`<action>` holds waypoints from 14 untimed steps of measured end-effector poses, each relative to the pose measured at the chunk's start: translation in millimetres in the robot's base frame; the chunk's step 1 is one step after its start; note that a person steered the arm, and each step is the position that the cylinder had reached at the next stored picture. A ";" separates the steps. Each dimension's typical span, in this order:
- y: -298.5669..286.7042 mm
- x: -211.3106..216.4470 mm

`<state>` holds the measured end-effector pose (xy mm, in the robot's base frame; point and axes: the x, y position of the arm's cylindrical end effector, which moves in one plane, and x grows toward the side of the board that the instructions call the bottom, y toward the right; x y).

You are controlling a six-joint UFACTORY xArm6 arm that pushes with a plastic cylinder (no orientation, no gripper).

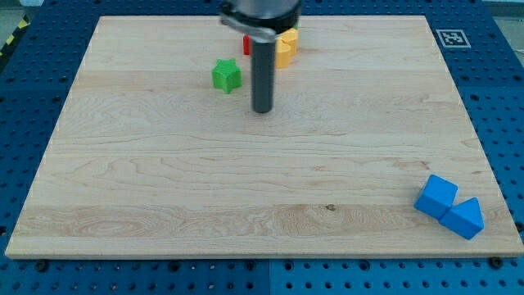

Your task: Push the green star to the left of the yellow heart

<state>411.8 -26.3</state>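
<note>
No gripper on this rig, so nothing to open or clench, just my tip (262, 111), the lower end of the dark rod, resting on the pale wooden board (164, 205) just to the view's right of and slightly below the small green star-shaped block (227, 75), apart from it. The yellow heart-shaped block (286, 47) sits near the view's top, partly hidden behind the rod, w/ a red block (246, 44) (shape unclear) beside it on its left. Star's already left of the heart but lower. Risks, imo: a push from this side sends the star leftward, further from the heart; an off-centre contact spins it; going round the top could knock red/yellow. Two blue blocks (447, 205) bottom right, side by side, irrelevant.
</note>
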 end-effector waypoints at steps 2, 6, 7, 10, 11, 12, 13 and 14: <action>-32.8 -27.9; -57.6 -52.1; -58.7 -74.0; -43.1 -104.7; -58.9 -81.3; -52.0 -69.7; -37.4 -74.9; -23.1 -86.6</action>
<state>325.1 -49.4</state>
